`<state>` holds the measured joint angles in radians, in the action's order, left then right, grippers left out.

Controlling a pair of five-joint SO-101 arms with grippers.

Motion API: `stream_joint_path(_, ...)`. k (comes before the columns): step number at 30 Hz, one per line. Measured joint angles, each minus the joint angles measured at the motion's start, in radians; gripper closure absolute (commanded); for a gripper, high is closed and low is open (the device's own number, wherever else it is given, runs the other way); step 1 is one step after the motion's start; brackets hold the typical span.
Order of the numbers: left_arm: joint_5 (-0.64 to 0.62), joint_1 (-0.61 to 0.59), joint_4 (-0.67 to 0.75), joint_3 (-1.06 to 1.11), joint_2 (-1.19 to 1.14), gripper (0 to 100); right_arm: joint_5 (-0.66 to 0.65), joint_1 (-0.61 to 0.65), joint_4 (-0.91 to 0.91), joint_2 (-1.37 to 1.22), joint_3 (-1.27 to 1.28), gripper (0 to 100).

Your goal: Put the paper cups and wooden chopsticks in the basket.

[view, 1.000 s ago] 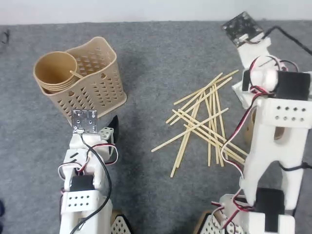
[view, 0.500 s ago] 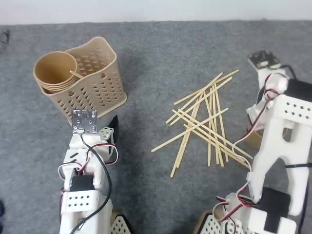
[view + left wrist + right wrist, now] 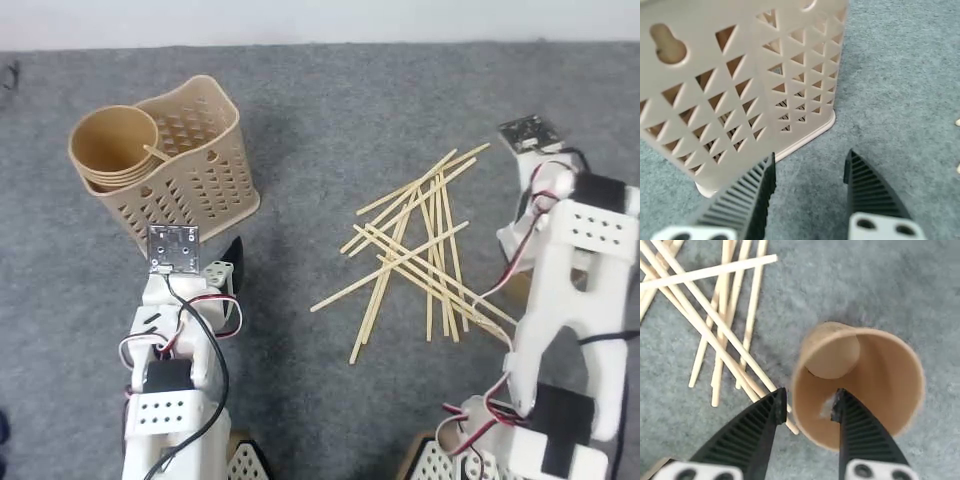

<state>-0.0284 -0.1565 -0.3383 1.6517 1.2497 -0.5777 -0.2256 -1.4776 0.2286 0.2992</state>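
Observation:
A tan lattice basket stands at the far left with paper cups stacked in one compartment and a chopstick end showing beside them. Several wooden chopsticks lie crossed in a loose pile right of centre. A paper cup stands upright next to the pile, mouth toward my right gripper. That gripper is open, one finger outside the cup's rim and one at its mouth. My left gripper hangs open near the basket's wall, holding nothing.
Grey carpet covers the table. The right arm stands over the pile's right edge and hides the standing cup from above. The left arm is at the front left. Bare carpet lies between the basket and the chopsticks.
The right arm has drawn back from the far edge and dropped toward the table by the chopsticks' right side. The left arm, basket and chopsticks have not moved.

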Motion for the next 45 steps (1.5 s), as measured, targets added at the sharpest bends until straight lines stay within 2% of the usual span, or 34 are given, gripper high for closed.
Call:
stream_joint_path(5, 0.000, 0.000, 0.000, 0.000, 0.000, 79, 0.000, 0.043, 0.086, 0.000, 0.064, 83.7)
stream_joint_path(16, 0.000, 0.000, 0.000, 0.000, 0.000, 79, 0.000, 0.025, 0.181, -0.052, 0.097, 90.9)
stream_joint_path(19, 0.000, 0.000, 0.000, 0.000, 0.000, 79, 0.000, 0.025, 0.186, -0.094, 0.098, 99.8)
stream_joint_path(27, 0.000, 0.000, 0.000, 0.000, 0.000, 79, 0.000, 0.020, 0.193, -0.104, 0.061, 99.2)
stream_joint_path(33, 0.000, 0.000, 0.000, 0.000, 0.000, 79, 0.000, 0.020, 0.005, -0.104, -0.233, 99.2)
stream_joint_path(38, 0.000, 0.000, 0.000, 0.000, 0.000, 79, 0.000, 0.052, -0.183, -0.110, -0.635, 99.2)
stream_joint_path(41, 0.000, 0.000, 0.000, 0.000, 0.000, 79, 0.000, 0.152, -0.241, -0.110, -0.888, 99.2)
stream_joint_path(45, 0.000, 0.000, 0.000, 0.000, 0.000, 79, 0.000, 0.370, -0.233, -0.110, -1.120, 99.2)
